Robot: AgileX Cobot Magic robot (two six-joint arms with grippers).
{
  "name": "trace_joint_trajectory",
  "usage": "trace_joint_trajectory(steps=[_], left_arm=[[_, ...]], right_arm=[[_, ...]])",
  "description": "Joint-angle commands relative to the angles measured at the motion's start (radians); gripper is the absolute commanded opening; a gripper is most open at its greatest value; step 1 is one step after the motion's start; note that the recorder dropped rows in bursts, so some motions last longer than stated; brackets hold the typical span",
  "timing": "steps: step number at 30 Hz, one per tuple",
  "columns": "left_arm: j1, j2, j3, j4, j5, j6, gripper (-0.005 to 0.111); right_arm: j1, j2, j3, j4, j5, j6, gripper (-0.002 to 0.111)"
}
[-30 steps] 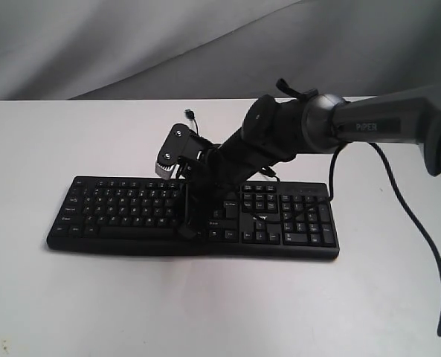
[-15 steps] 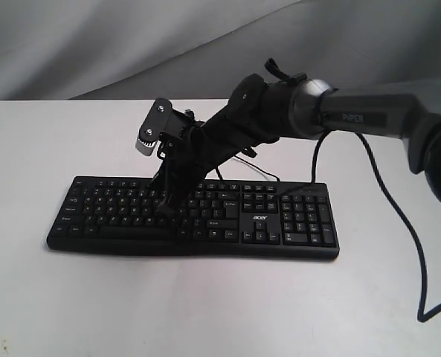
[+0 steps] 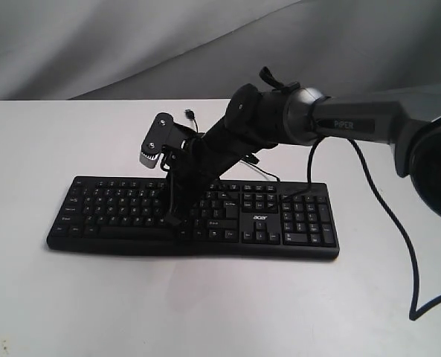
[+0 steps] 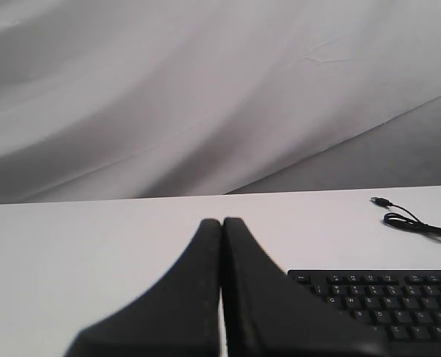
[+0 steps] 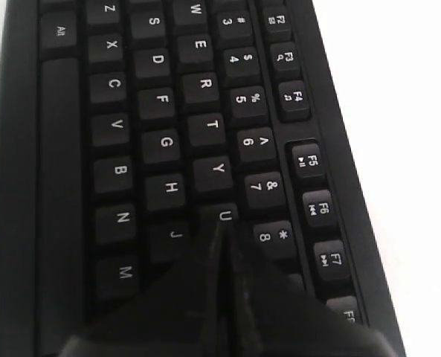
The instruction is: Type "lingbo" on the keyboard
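The long black keyboard (image 3: 116,210) with white legends and an "acer" logo lies across the white table (image 3: 205,305). My right gripper (image 3: 174,220) reaches in from the right and points down at the middle of the letter keys, jaws shut on nothing. In the right wrist view its shut tips (image 5: 219,227) lie at the edge of the U key (image 5: 224,215), between J and 8, hiding the keys beyond; contact with a key cannot be told. My left gripper (image 4: 221,222) is shut and empty above bare table beside the keyboard's corner (image 4: 384,297). It is outside the exterior view.
The keyboard's thin black USB cable (image 4: 410,221) curls on the table behind it, its plug (image 3: 190,114) lying loose. A thicker black cable (image 3: 410,245) hangs from the right arm over the table's right side. A grey cloth backdrop (image 3: 131,44) stands behind.
The right gripper rose slightly from the keys at the keyboard's middle and shifted a little left, and is now over the U area. The left gripper shows no earlier frame.
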Motion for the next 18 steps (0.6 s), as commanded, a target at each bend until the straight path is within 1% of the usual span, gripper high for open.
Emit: trace_joint_trajectory(steps=[1,18], left_arm=[[-0.007,-0.005,0.005,0.0,-0.007,-0.002,0.001],[-0.007,-0.005,0.005,0.0,-0.007,-0.002,0.001]], right_arm=[[-0.001,-0.003,-0.006,-0.006,0.002,0.003,0.0],[-0.001,-0.002,-0.006,-0.016,-0.021,0.002,0.0]])
